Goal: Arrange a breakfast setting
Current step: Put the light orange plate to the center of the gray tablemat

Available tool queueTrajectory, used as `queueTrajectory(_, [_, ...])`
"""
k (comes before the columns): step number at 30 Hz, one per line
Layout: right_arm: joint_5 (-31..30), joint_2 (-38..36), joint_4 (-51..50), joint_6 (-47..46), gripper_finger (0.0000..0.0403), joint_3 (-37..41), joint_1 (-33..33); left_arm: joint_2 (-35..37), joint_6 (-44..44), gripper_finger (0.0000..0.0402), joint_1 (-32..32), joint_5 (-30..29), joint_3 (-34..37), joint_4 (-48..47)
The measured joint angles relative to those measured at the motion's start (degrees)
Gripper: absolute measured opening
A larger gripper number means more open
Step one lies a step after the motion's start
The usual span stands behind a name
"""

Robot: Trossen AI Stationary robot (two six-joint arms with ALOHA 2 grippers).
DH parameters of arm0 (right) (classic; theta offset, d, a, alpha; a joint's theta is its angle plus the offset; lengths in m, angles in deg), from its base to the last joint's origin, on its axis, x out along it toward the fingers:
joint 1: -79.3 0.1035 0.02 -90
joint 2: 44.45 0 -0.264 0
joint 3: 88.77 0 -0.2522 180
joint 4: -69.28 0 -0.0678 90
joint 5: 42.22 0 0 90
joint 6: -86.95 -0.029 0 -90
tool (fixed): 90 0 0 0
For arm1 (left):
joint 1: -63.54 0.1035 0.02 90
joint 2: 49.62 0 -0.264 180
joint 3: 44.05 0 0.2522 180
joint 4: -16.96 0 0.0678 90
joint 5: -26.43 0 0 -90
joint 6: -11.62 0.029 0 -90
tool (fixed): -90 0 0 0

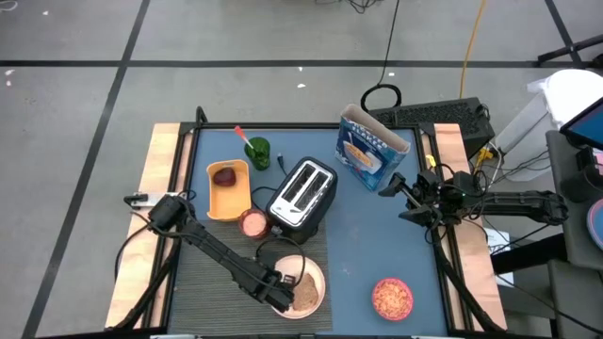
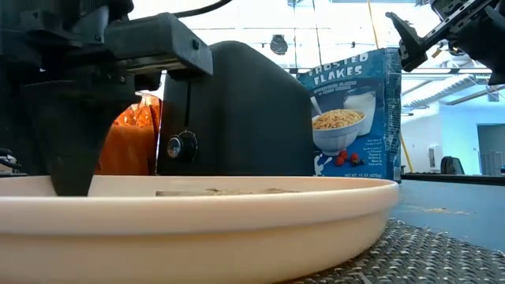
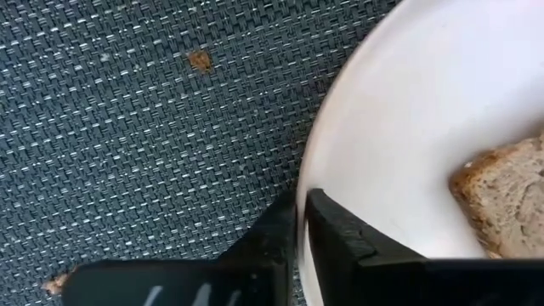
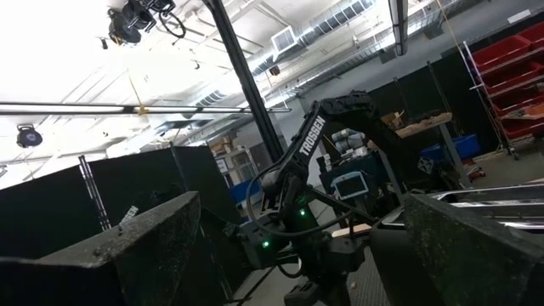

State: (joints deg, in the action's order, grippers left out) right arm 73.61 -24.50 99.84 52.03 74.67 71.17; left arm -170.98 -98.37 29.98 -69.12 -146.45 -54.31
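Observation:
A round cream plate with a brown toast slice lies on a dark woven placemat at the table's near edge. My left gripper points down at the plate's left rim and is shut on it. The pink bowl of cereal stands to the plate's right on the blue table. A red-handled spoon sticks up out of a green cup at the far left. My right gripper hangs open and raised by the table's right edge, touching nothing. My left gripper pinches the plate's rim at its left side, one finger outside the plate and the other finger inside it. The fingers come from above, pointing down. The plate sits level on the placemat, the toast clear of the fingers.
A silver-black toaster stands just beyond the plate, its cord lying on the blue table behind it. To its left are an orange square container and a small round pink thing. A blue cereal box stands at the far right.

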Motion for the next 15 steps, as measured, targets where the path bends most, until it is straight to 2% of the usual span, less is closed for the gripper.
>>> queueTrajectory(7, [0.00,0.00,-0.02,0.00,0.0400,0.00,0.00,1.01,0.17,0.0014,-0.59,0.32,0.04,-2.42])
queueTrajectory(15, [0.00,0.00,-0.05,0.00,0.0400,0.00,-0.01,1.20,1.45,0.0012,-2.92,6.11,-0.07,-10.26])
